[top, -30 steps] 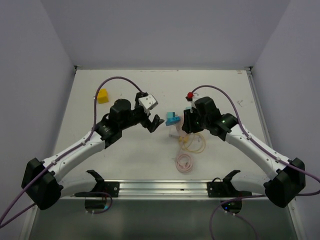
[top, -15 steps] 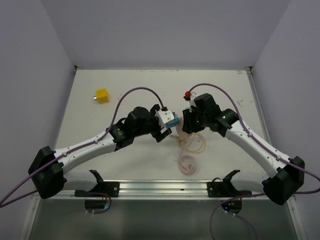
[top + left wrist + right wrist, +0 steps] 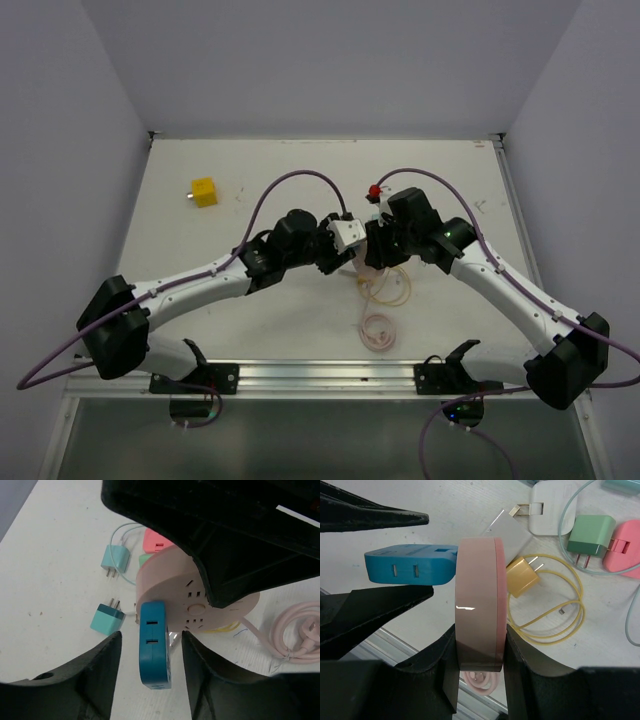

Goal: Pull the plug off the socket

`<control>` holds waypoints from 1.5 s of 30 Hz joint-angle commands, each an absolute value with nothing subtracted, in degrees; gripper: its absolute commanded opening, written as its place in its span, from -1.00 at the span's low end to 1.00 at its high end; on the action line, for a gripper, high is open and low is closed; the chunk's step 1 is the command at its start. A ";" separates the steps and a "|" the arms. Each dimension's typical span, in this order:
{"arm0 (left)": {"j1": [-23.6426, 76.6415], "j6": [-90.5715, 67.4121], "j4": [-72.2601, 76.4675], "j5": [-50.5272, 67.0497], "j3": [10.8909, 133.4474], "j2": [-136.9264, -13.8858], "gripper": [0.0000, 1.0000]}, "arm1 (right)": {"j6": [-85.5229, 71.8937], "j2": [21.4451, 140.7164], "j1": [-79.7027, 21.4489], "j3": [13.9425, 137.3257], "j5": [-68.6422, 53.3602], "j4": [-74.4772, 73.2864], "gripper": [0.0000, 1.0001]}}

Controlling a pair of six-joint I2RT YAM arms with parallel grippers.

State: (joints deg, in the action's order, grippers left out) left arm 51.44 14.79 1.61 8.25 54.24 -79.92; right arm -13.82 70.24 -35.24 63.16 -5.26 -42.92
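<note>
The white table (image 3: 250, 170) is sitting between plain pale walls. The right jaws are clamping the round pink socket (image 3: 475, 590) on edge. The blue plug (image 3: 154, 650) is sticking out of its face, between the left jaws, which are standing apart. Yellow (image 3: 522, 577), green (image 3: 590, 537) and teal chargers (image 3: 116, 560) are lying beneath the jaws, and a yellow cube (image 3: 204, 191) is sitting well off. From above, the wrists are hiding the plug.

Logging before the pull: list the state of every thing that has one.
blue plug: seated in the pink socket.
pink socket: on edge, clamped in right jaws.
left jaws: open, straddling the blue plug, gaps either side.
right jaws: shut on the pink socket.
yellow plug: unplugged, lying loose.
</note>
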 commanded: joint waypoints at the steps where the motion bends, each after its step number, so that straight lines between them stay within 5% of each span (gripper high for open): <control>1: 52.29 17.05 4.04 7.73 56.78 -80.68 0.04 | -12.57 69.87 -35.24 65.74 -6.42 -43.07 -1.00; 11: 53.26 16.09 0.79 7.91 55.20 -78.31 -0.98 | -12.57 71.19 -35.07 63.11 -0.19 -42.63 -1.00; 32: 54.93 5.28 -7.37 5.45 47.11 -65.04 -1.00 | -14.06 77.78 -30.15 59.85 5.99 -38.50 -1.00; 38: 54.76 0.45 -8.00 -2.00 47.37 -65.65 -1.00 | -15.64 72.70 -30.06 60.29 0.80 -36.47 -1.00; 45: 46.42 -7.37 -0.88 8.07 50.35 -75.12 -1.00 | -15.82 59.60 -29.97 58.02 1.24 -32.35 -1.00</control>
